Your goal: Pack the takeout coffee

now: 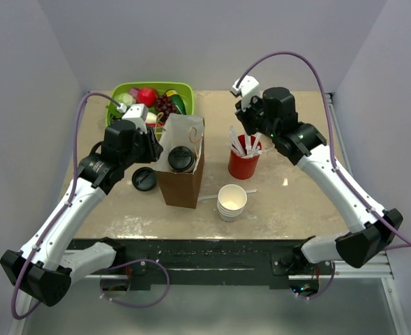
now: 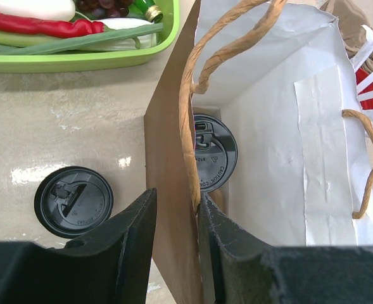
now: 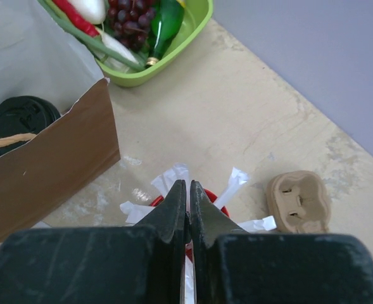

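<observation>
The takeout coffee, a cup with a black sip lid [image 1: 181,159], stands inside the open brown paper bag [image 1: 184,185]. Its lid also shows in the left wrist view [image 2: 213,152] and in the right wrist view [image 3: 18,120]. My left gripper [image 2: 177,196] is open and straddles the bag's left wall [image 2: 170,158], one finger outside and one inside against the rope handle [image 2: 189,95]. My right gripper [image 3: 188,183] hovers over the red cup [image 1: 243,164] of paper-wrapped straws. It is shut, with a white wrapped straw [image 3: 186,278] between its fingers.
A loose black lid [image 1: 144,179] lies on the table left of the bag. A stack of lidless white cups [image 1: 232,202] stands in front of the red cup. A green tray [image 1: 184,91] of food is at the back. A cardboard cup carrier [image 3: 299,201] lies to the right.
</observation>
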You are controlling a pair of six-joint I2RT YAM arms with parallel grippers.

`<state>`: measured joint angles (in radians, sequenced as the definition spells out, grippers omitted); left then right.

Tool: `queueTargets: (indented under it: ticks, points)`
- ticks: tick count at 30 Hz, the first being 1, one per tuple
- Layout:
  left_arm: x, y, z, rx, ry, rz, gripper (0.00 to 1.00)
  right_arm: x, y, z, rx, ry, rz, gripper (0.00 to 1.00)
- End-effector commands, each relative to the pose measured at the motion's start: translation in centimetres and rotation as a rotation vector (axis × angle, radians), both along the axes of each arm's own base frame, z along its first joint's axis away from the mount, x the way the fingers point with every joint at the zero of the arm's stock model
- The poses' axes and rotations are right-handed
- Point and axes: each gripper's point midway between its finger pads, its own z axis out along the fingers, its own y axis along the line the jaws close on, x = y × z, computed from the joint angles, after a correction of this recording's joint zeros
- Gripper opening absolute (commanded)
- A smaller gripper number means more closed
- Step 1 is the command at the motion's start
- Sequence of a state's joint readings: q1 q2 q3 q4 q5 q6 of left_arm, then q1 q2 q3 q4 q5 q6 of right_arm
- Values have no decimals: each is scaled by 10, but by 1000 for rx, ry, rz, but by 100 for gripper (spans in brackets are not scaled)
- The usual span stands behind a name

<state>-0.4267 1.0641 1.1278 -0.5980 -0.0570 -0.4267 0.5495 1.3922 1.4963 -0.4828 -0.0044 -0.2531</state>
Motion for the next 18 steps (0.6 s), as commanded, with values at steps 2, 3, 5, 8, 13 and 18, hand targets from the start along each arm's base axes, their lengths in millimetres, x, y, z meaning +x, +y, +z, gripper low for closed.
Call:
queueTargets:
  ticks: [2,3,5,8,13,18]
  points:
    - [2,-2,14,-24,-55,-10,36,-5,-14,50,60,-132,-52,0]
    - [2,-2,14,-24,-56,-10,36,-6,-15,55,72,-144,-57,0]
    - [3,-2,13,-24,-53,-9,36,-6,-17,69,109,-187,-73,0]
    - [2,-2,13,-25,-53,-7,36,-14,-25,95,160,-253,-95,0]
    - [3,-2,13,-28,-54,-7,36,-40,-33,144,281,-361,-69,0]
    - [3,-2,13,-26,-53,-5,36,-67,-36,181,410,-436,-18,0]
